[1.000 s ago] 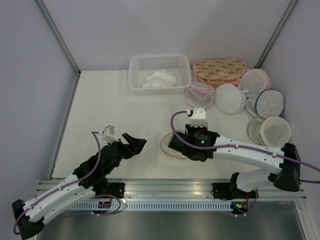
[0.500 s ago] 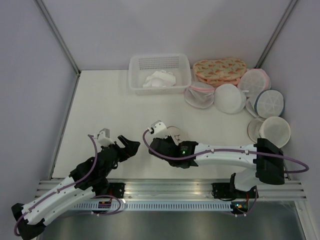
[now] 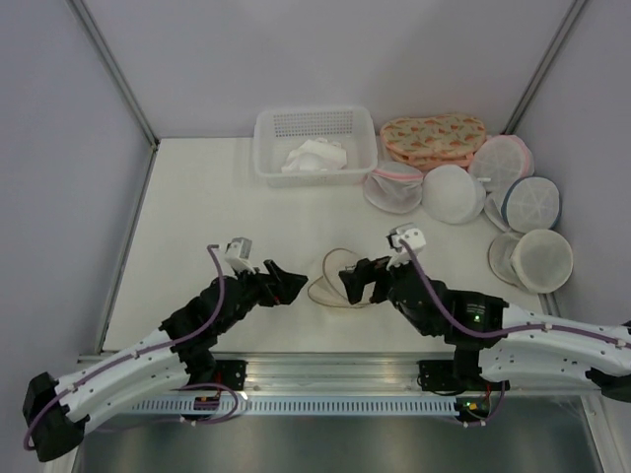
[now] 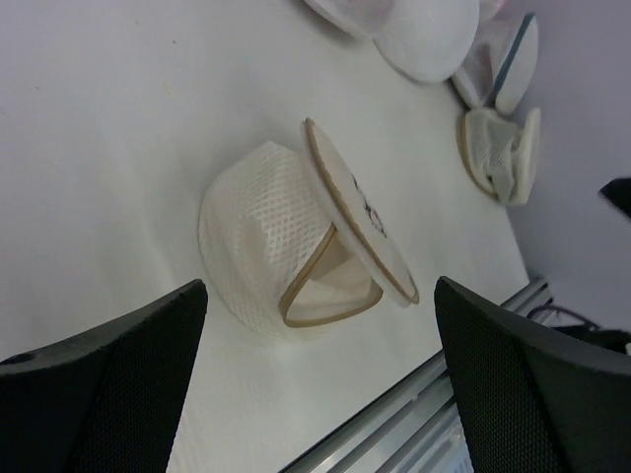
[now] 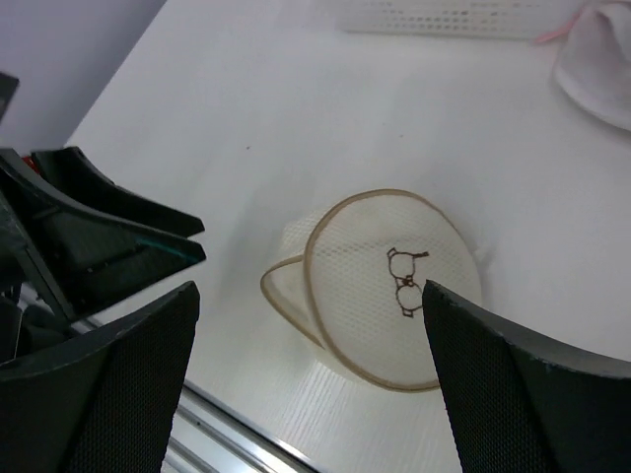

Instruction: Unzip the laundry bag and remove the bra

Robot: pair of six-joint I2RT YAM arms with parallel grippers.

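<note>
While both hands stand with their fingers spread wide and hold nothing, the laundry bag (image 3: 335, 281) lies between them on the surface (image 3: 217, 217), close to its near edge, with the left hand (image 3: 292, 287) just to its left and the right hand (image 3: 355, 281) just to its right. Its round face, bearing a small dark drawing, is tilted up off the mesh bowl, leaving a tan-rimmed gap on the left side; what lies inside cannot be told. At the far edge a white basket (image 3: 315, 123) holds a heap of white fabric (image 3: 315, 158).
</note>
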